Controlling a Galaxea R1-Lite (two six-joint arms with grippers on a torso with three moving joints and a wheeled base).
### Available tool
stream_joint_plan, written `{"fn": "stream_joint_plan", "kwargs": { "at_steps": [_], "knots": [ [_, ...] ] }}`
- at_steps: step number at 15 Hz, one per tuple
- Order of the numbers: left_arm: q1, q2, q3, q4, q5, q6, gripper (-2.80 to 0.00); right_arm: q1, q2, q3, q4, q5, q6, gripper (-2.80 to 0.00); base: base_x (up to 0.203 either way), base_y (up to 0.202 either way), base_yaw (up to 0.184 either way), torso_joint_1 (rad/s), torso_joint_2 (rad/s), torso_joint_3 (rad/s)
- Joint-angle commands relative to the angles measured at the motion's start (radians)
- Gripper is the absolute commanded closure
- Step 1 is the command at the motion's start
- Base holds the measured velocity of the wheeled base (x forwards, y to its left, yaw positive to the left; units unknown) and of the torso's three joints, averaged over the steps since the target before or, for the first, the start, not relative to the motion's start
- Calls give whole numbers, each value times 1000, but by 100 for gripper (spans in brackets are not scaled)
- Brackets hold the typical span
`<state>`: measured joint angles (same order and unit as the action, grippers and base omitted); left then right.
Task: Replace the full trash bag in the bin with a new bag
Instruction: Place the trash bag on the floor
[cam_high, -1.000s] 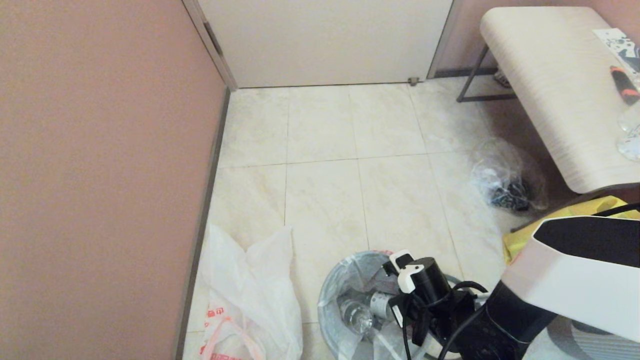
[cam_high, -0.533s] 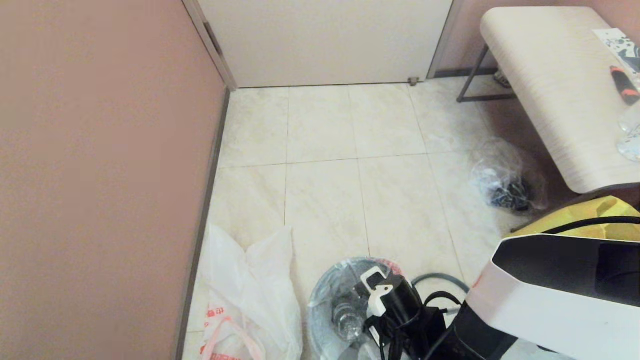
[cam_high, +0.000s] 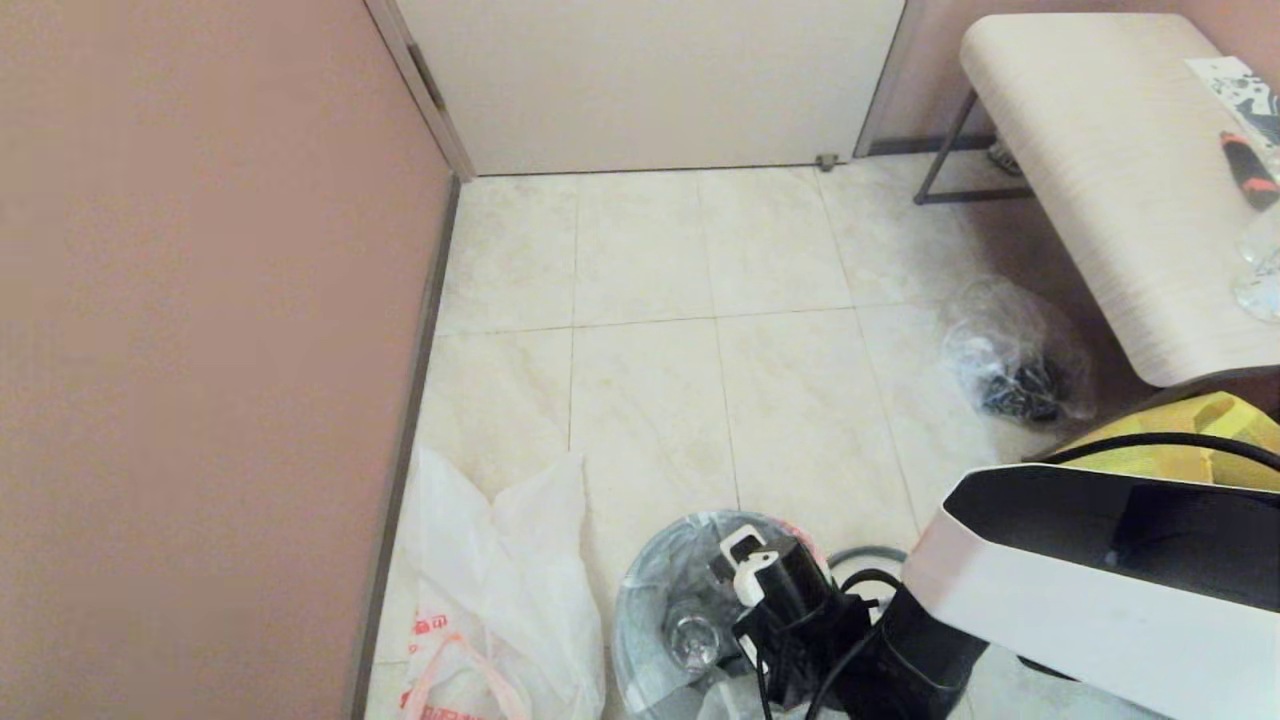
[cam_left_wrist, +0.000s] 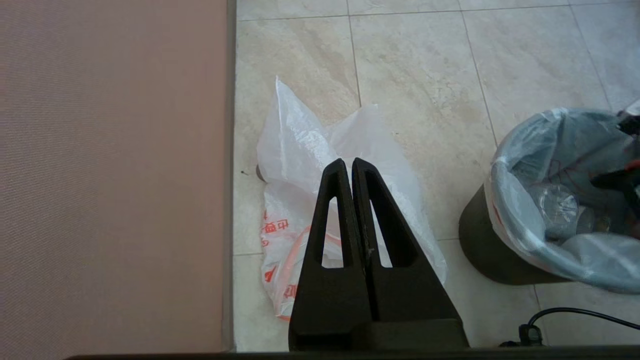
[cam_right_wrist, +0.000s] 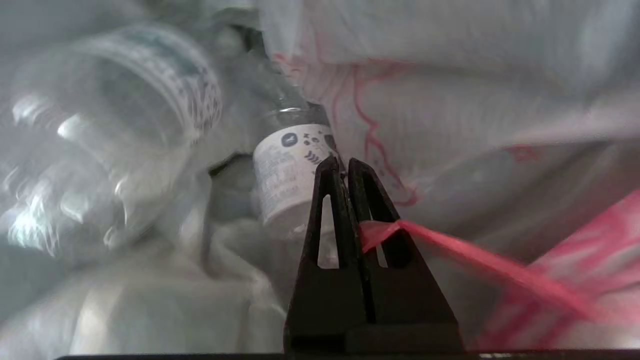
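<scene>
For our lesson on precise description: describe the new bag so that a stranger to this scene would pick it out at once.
Start at the pink wall on the robot's left and follow its foot toward the robot. The new bag lies limp on the floor tiles there, left of the bin. Unlike the full trash bag lining the bin, no bottles show through it.

Pale cream floor tiles (cam_high: 650, 400) with thin grey joints; dusty pink wall (cam_high: 200, 300). The new bag (cam_left_wrist: 320, 200) is white with orange-red print, the full trash bag (cam_right_wrist: 450, 100) see-through white with red line print and a red handle (cam_right_wrist: 475, 270). Dark grey bin (cam_left_wrist: 487, 250), yellow tote bag (cam_high: 1190, 440)
</scene>
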<state>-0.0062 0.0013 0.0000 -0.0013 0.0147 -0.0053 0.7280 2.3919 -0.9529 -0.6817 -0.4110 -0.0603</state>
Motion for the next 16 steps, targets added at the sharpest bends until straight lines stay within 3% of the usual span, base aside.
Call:
{"fn": "stream_joint_plan", "kwargs": {
  "at_steps": [1,16],
  "knots": [
    [0,0,0,0,1,-1,0,-12,25,-28,-5,1,-12,0,0,0,0,0,0,0],
    [0,0,0,-2,-1,-1,0,-68,-65,8,-9,1,-15,0,0,0,0,0,0,0]
  ]
}}
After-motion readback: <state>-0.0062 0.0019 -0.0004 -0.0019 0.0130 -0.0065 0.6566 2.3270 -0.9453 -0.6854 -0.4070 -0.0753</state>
